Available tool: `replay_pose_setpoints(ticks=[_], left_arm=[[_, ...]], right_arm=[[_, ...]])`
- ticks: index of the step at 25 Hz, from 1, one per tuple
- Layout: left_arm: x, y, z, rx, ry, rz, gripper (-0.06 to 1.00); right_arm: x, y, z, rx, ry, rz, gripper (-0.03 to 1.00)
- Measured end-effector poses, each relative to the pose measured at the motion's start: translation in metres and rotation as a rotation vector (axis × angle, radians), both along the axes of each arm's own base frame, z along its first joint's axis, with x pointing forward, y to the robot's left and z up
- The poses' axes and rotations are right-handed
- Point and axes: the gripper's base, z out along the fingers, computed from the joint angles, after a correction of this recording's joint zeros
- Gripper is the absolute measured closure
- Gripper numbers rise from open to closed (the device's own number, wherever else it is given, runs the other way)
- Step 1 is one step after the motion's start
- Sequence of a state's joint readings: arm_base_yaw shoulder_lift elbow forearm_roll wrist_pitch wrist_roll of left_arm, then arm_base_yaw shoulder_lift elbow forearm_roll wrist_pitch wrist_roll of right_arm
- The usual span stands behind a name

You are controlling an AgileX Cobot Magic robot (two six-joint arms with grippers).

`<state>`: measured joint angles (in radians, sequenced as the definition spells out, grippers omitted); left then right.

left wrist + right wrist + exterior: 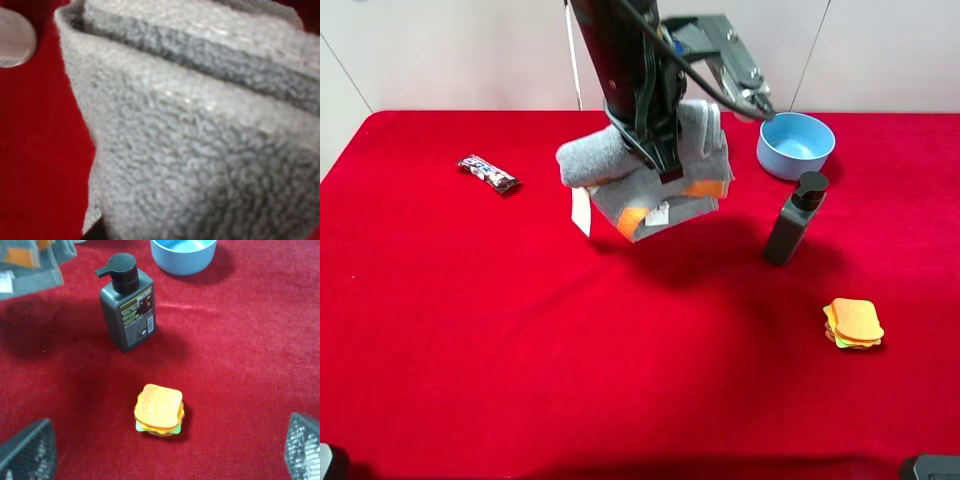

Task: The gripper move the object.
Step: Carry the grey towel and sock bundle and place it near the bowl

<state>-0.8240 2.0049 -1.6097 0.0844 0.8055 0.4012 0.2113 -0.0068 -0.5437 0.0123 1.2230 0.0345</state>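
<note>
Exterior high: one towel (592, 160), one bottle (790, 226), one bowl (792, 160), one toy sandwich (853, 323).

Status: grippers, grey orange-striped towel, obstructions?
Left gripper shut on folded grey terry towel with orange stripes, hanging above red table. Right gripper open, empty. Dark grey pump bottle, blue bowl close beside towel.

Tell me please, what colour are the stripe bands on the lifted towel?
Orange, on a grey towel; the exterior high view shows them best.
</note>
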Motion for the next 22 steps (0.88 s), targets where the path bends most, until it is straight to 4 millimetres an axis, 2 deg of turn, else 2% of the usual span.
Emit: replay_pose_setpoints(ticks=[7, 22], left_arm=[[0.008, -0.009, -0.026, -0.003, -0.002, -0.013, 0.70], [0.022, -0.022, -0.062, -0.006, -0.061, -0.072, 0.70]], right_arm=[[0.000, 0.000, 0.000, 0.001, 0.000, 0.001, 0.27], [0.000, 0.000, 0.000, 0.002, 0.000, 0.002, 0.27]])
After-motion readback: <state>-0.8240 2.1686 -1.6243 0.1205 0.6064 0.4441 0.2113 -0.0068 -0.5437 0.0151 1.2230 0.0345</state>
